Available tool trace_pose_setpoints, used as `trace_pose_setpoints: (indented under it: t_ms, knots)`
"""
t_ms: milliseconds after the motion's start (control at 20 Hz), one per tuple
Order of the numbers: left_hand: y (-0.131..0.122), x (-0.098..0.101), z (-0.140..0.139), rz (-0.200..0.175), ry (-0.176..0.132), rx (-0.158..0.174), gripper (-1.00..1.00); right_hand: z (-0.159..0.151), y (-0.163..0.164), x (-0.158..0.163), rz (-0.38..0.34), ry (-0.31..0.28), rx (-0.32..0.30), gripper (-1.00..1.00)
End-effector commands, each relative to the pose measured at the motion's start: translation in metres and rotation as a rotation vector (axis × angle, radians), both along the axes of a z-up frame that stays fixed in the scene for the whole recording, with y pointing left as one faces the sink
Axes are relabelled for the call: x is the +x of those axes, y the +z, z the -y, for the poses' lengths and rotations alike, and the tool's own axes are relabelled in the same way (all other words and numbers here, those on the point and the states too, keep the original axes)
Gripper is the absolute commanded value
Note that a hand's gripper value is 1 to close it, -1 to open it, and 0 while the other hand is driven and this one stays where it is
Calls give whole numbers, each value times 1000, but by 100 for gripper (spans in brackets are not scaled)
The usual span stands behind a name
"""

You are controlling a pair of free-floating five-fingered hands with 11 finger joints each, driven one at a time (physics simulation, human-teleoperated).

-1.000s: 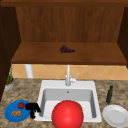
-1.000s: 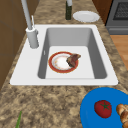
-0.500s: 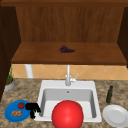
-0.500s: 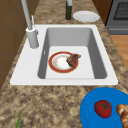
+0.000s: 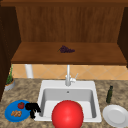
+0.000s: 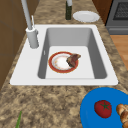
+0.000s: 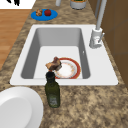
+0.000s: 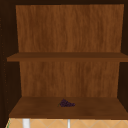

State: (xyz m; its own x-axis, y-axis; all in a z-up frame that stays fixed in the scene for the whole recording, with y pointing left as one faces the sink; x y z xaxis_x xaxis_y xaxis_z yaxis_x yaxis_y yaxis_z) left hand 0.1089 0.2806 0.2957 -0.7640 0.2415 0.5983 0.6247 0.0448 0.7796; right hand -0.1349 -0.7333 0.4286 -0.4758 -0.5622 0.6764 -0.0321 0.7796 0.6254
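The fingers (image 5: 33,113) of the left hand (image 5: 32,108) were curled downward and held nothing; they hung out in front of the bench, well away from the blue plate (image 5: 10,115) with the tomato (image 5: 21,105) and the brown pastry (image 5: 16,113) on it. The plate lay on the bench (image 5: 25,92), just left of the white sink (image 5: 46,85).

The danger, as it appeared, was the plate's rim: curled fingers coming low over it could catch the edge and tip or push the plate along the bench, and the round tomato would roll off easily (toward the sink, perhaps). A grip from the side could also push the tomato against the pastry instead of closing round it.

In the basin lay a red-rimmed plate (image 6: 56,68) with a brown piece of food (image 6: 73,59) on its edge. A large red ball-like shape (image 5: 67,114) hid the front of the sink in the front view. On the right stood a dark bottle (image 5: 109,94) and a white plate (image 5: 115,115), and grapes (image 5: 66,49) lay on the shelf above.
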Motion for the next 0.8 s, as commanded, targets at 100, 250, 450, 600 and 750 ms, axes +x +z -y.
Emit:
trace_pose_setpoints:
  t_ms: [100,250,450,600,750]
  knots:
    - [0,0,0,0,0,0,0,0,-42,16,22,78,-36,-100]
    - [0,0,0,0,0,0,0,-1,-63,27,44,106,-27,-100]
    - [0,0,0,0,0,0,0,-6,-94,44,69,145,-35,-100]
    - [0,0,0,0,0,0,0,-2,-117,58,82,184,-52,-100]
    - [0,0,0,0,0,0,0,-3,-138,74,89,231,-77,-100]
